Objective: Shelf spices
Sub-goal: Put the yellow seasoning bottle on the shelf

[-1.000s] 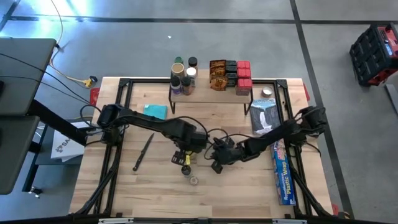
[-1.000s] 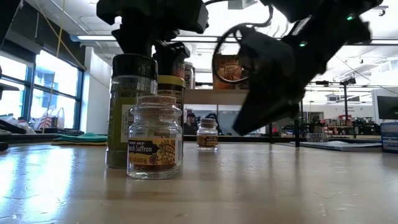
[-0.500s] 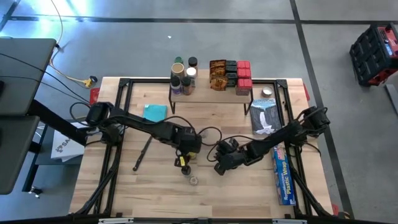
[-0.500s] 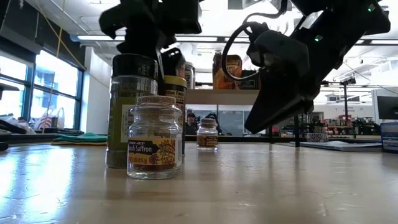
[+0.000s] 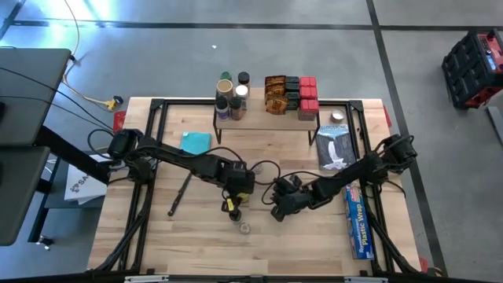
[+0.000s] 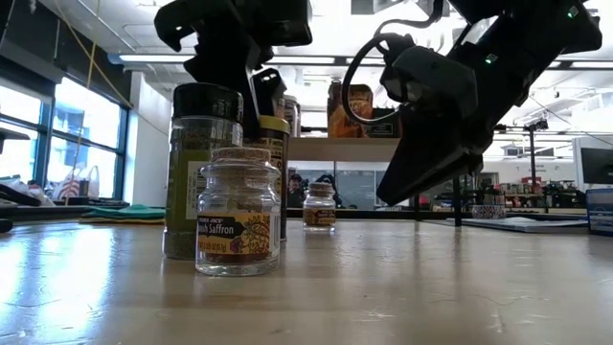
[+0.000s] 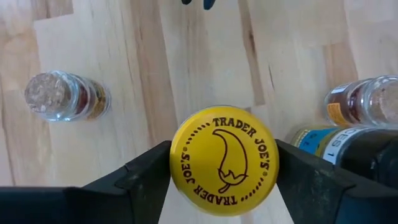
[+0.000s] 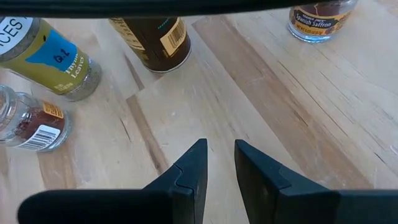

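the saffron jar [image 6: 238, 211] stood nearest the low camera, upright on the table [image 6: 402, 287], with a cork-coloured top and a "saffron" label. just behind it stood a tall green-herb jar [image 6: 198, 168] with a black lid, and beside that the yellow-lidded jar [image 7: 224, 160], its lid printed "trader joe's". a further small jar [image 6: 319, 206] stood farther back on the bare wood.

the left gripper [image 7: 224, 171] was positioned over the yellow-lidded jar near the table centre. its fingers [image 7: 147, 177] lay on both sides of the yellow lid, closing on it. the jar stood on the table between them, with the saffron jar and two other jars near it in the left wrist view.

the right gripper [image 8: 217, 165] hung just right of that cluster, tilted and clear of the tabletop. its fingers [image 8: 191, 168] stood a narrow gap apart with nothing between them. the right wrist view showed a jar labelled "spanish saffron", a dark-labelled jar and a green-herb jar ahead of it.

the shelf [image 5: 267, 118] stood at the far edge of the table. its top carried a group of jars [image 5: 232, 94] at the left end, orange-brown packets [image 5: 275, 93] in the middle and red boxes [image 5: 308, 94] at the right end. a teal cloth [image 5: 196, 141] lay on the table left of the shelf, and a blue plastic-wrap box [image 5: 357, 220] lay along the right edge.
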Controlling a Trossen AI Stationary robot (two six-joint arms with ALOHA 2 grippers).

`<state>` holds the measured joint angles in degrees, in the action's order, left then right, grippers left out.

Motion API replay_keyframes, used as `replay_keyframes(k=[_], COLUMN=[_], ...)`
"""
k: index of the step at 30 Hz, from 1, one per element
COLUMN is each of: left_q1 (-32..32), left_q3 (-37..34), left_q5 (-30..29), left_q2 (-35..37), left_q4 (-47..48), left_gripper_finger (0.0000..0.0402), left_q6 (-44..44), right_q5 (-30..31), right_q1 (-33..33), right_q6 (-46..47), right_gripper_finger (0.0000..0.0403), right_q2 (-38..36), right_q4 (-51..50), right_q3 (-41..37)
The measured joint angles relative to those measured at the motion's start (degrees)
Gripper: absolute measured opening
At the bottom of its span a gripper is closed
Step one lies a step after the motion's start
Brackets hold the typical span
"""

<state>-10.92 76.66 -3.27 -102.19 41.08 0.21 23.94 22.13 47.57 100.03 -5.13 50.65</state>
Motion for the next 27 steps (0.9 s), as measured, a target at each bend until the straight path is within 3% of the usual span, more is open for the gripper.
replay_keyframes(k=[6,11,19,27], left_q1=[0.0,0.17,4.31,14.71], left_q3=[0.0,1.73,17.03,32.19], left_q5=[0.51,1.94,0.37,-1.94], left_q2=[0.04,-0.09,-0.08,-0.17], left_q4=[-0.05,2.86,17.45,23.72], left_gripper_finger=[0.0224,0.0224,0.0224,0.0224], left_q6=[0.28,-0.15,0.0,0.61], right_q5=[0.01,0.0,-0.01,-0.02], right_q1=[0.0,0.01,0.09,0.09], right_q6=[0.0,0.11,0.26,0.0], right_gripper_finger=[0.0076,0.0076,0.0076,0.0076], right_q2=[0.0,0.0,0.0,0.0], right_q4=[0.0,-0.01,-0.02,0.0], right_q3=[0.0,0.0,-0.02,-0.02])
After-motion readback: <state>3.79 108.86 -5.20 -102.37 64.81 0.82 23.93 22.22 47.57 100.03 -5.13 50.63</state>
